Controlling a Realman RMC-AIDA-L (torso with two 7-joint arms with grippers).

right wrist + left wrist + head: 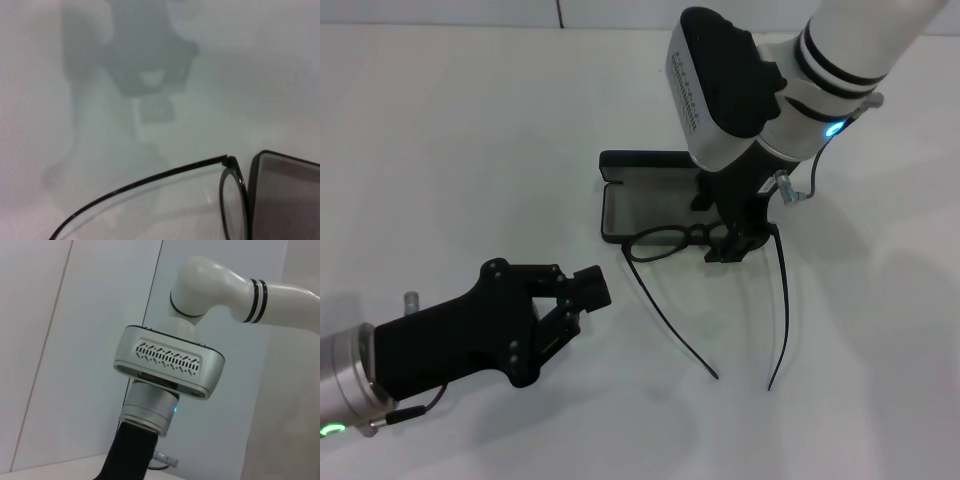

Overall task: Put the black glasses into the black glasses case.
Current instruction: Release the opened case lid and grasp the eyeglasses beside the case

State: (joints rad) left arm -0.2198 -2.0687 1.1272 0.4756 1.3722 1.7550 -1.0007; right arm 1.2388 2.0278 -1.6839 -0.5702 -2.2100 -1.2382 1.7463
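Right end effector (735, 243) reaches for the black glasses (672, 241) at the open black glasses case's (630, 205) front edge; next, fold arms, lower inside. Left end effector (582, 300) waits nearly closed nearby.

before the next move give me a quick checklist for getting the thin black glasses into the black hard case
1. Black hard clamshell case open, grey lining exposed: ok.
2. Thin black-framed glasses at the case's front edge, not yet inside: not ok.
3. Temple arms folded: not ok, both splay out over the white table.
4. Right gripper at the frame's right lens: ok; firm grip: cannot tell.
5. Left gripper nearly closed, away from glasses and case: ok.
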